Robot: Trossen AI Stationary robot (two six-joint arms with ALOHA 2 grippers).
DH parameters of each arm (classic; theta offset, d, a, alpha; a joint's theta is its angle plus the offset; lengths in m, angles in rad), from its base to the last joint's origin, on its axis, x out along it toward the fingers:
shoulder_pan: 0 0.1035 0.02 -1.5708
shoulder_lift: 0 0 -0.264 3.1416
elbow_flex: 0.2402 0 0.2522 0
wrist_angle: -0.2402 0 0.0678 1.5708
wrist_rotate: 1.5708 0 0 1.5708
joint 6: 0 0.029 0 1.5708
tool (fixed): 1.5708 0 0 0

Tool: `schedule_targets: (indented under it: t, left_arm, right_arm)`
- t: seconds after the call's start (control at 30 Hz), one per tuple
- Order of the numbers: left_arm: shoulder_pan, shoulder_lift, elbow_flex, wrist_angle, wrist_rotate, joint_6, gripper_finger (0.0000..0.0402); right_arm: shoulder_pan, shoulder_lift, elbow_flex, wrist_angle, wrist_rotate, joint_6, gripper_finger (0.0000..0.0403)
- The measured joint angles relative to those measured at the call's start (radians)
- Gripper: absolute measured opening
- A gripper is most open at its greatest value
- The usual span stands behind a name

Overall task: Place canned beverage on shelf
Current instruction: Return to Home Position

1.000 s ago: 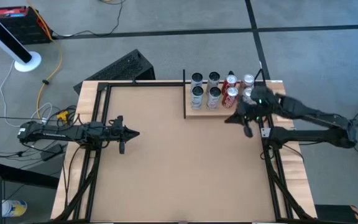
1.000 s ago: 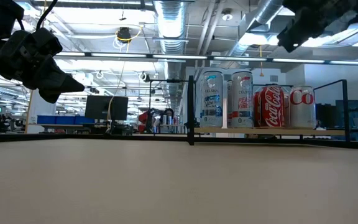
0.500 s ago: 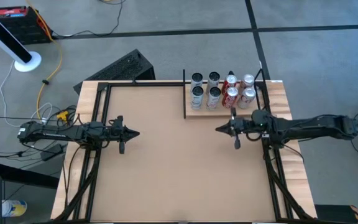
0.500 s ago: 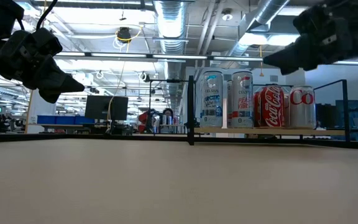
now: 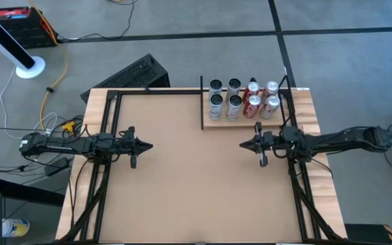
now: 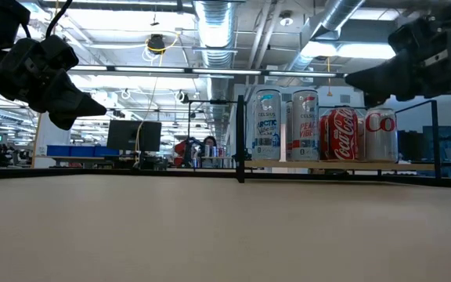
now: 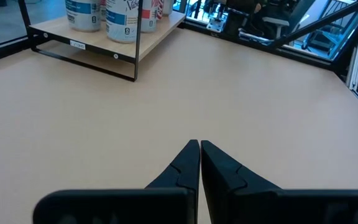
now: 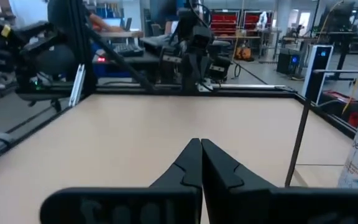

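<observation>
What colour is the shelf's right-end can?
The can is silver with red lettering; clearest in the low view.

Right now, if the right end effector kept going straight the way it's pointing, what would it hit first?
Most likely the left end effector. The right end effector points across the bare table straight at it, and both hang at a similar height. Nothing else shows in that line.

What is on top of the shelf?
Eight cans stand on the shelf: four white cans, two red cola cans, two silver-and-red soda cans. Low view hides the rear row.
</observation>
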Motion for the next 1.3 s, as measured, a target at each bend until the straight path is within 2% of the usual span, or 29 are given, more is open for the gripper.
schedule_targets:
  t: [0.3, 0.9, 1.3]
  left_arm:
    - [0.0, 0.0, 0.0, 0.0, 0.0, 0.0, 0.0]
    - [0.0, 0.0, 0.0, 0.0, 0.0, 0.0, 0.0]
    - [0.0, 0.0, 0.0, 0.0, 0.0, 0.0, 0.0]
  right_arm:
    - [-0.009, -0.023, 0.0, -0.055, 0.001, 0.091, 0.0029]
    - [-0.008, -0.023, -0.001, -0.065, 0.005, 0.091, 0.0031]
    - [-0.008, -0.023, -0.002, -0.201, 0.001, 0.089, 0.0031]
